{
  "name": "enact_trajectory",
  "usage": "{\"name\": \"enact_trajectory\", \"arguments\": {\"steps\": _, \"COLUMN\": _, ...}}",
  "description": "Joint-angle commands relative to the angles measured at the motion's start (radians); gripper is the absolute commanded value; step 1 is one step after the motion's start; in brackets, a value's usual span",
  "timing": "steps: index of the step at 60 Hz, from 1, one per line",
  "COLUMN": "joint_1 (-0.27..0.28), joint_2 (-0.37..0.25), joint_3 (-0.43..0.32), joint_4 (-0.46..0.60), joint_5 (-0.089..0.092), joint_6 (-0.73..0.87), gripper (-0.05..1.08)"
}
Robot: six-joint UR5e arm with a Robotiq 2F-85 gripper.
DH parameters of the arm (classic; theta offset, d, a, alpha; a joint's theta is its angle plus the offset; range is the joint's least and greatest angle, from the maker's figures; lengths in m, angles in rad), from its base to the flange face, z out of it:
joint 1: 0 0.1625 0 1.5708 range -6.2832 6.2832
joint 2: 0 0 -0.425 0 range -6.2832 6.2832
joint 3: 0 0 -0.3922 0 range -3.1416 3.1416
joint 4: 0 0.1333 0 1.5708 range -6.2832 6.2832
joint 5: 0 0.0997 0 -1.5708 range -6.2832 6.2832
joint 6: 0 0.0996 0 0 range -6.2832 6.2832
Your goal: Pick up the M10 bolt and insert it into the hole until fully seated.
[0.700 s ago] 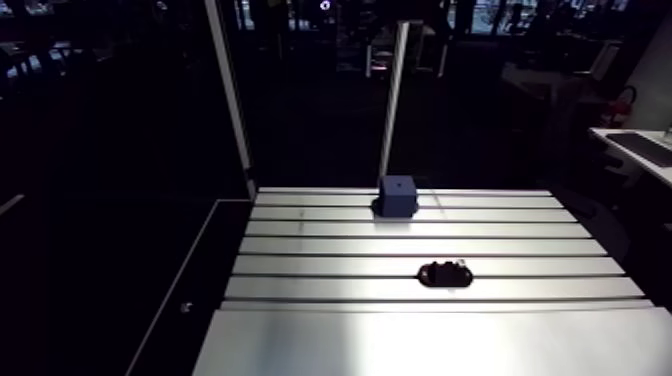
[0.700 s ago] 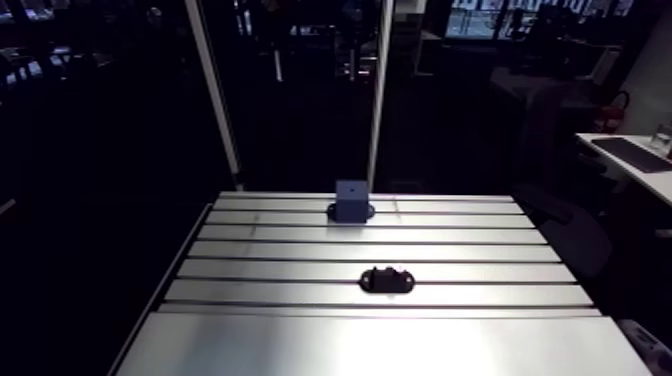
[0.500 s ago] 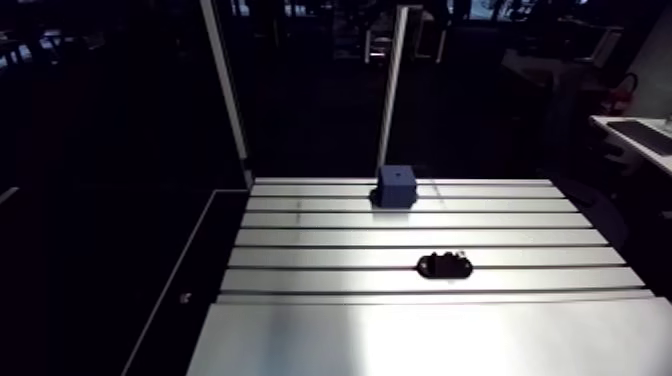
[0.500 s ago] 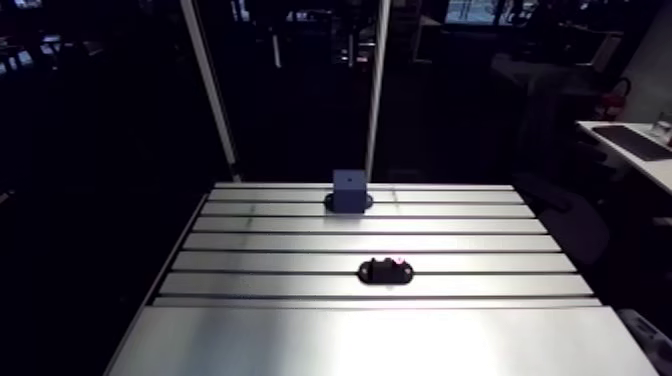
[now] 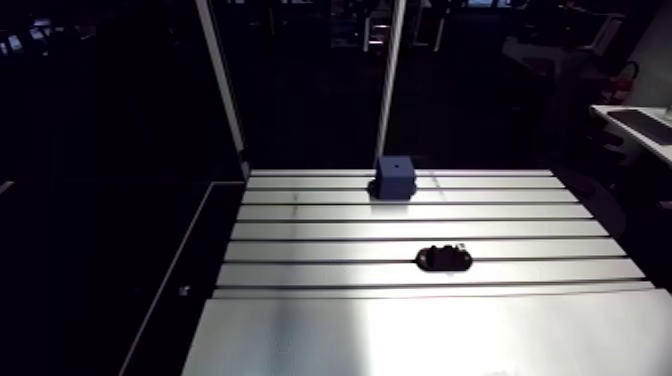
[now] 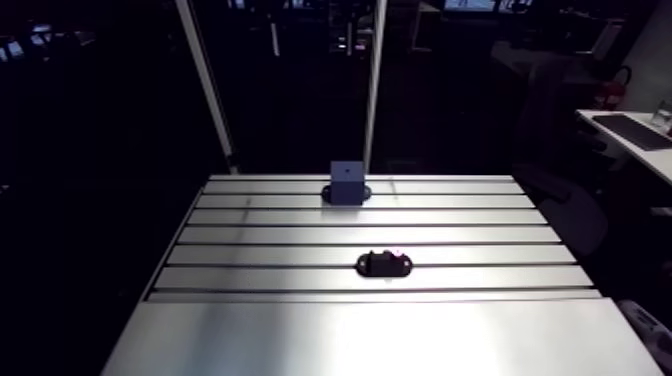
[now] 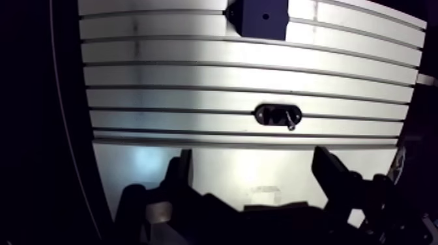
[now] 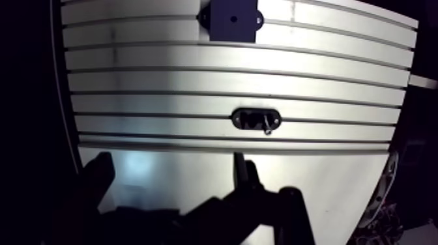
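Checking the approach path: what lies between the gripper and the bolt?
Nothing: in the wrist view only bare table lies between the open gripper and the bolt in its black holder.

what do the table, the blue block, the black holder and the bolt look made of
Table: apparently bare aluminium, brushed silver, glaring under the light. Blue block: matte, no glare, probably plastic. Black holder: dull black, likely plastic; hard to tell. Bolt: thin bright glint, so probably metal.
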Motion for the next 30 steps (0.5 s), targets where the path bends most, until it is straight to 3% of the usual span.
{"name": "enact_trajectory", "arguments": {"steps": 1, "joint_1": 0.002, "joint_2": 0.001, "joint_3": 0.002, "joint_4": -0.003, "joint_5": -0.003, "joint_6": -0.003, "gripper": 0.01}}
{"name": "enact_trajectory", "arguments": {"steps": 16, "joint_1": -0.017, "joint_2": -0.001, "joint_3": 0.036, "joint_4": -0.013, "joint_5": -0.009, "joint_6": -0.039, "gripper": 0.01}}
{"name": "enact_trajectory", "arguments": {"steps": 22, "joint_1": -0.041, "joint_2": -0.011, "joint_3": 0.096, "joint_4": -0.079, "joint_5": -0.010, "joint_6": -0.052, "gripper": 0.01}}
{"name": "enact_trajectory", "arguments": {"steps": 30, "joint_1": -0.059, "joint_2": -0.035, "joint_3": 0.213, "joint_4": -0.205, "joint_5": -0.027, "joint_6": -0.068, "gripper": 0.01}}
